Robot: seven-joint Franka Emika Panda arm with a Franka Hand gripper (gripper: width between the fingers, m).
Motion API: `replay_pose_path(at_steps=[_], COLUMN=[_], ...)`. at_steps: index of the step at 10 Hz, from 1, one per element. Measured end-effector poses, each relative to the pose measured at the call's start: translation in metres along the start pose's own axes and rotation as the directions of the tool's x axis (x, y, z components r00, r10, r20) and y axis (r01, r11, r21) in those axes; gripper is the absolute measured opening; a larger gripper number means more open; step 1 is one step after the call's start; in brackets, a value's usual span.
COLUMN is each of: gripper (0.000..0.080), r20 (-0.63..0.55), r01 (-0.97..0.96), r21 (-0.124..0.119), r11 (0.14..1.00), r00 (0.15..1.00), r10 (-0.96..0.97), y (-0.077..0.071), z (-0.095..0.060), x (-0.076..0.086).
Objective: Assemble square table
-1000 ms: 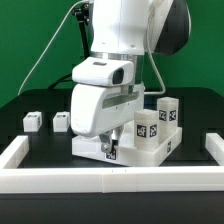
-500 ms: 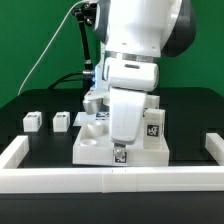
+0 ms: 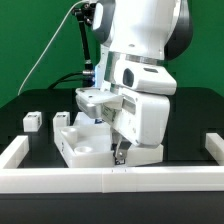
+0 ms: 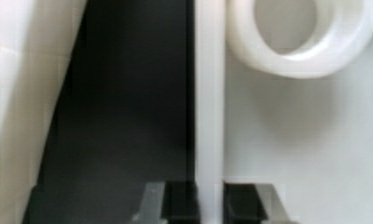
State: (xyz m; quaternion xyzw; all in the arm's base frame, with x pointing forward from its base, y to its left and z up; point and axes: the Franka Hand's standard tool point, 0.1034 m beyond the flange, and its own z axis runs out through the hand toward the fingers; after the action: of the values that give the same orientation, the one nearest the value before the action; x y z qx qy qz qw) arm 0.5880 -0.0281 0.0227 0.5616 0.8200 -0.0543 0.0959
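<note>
Two loose legs (image 3: 32,121) sit well apart from the tabletop slab (image 3: 85,148) | gripper (image 3: 120,152) clamped on its raised edge (image 4: 208,100), near the border wall (image 3: 110,181) | we fear the thin edge slipping, the slab twisting or jamming against that wall

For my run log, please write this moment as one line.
grip: fingers shut on slab edge | slab: flat on table | legs: two loose, exterior view's left of slab

Two legs (image 3: 32,121) at the exterior view's left, slab (image 3: 85,148) apparently just behind the border wall (image 3: 50,181).
</note>
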Motion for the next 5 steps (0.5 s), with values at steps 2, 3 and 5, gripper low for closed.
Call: replay_pose_path(at_steps=[2,3,5], gripper=[0.0058,0.0057,0.0057], r20=[0.013,0.016,0.018], r01=[0.180,0.292,0.420], r21=[0.038,0.045,0.059], r11=[0.983,0.955,0.906], r00=[0.984,0.956,0.907], r10=[-0.180,-0.292,-0.421], y=[-0.001,0.002,0.001], z=[-0.002,-0.003,-0.003], x=[0.009,0.015,0.018])
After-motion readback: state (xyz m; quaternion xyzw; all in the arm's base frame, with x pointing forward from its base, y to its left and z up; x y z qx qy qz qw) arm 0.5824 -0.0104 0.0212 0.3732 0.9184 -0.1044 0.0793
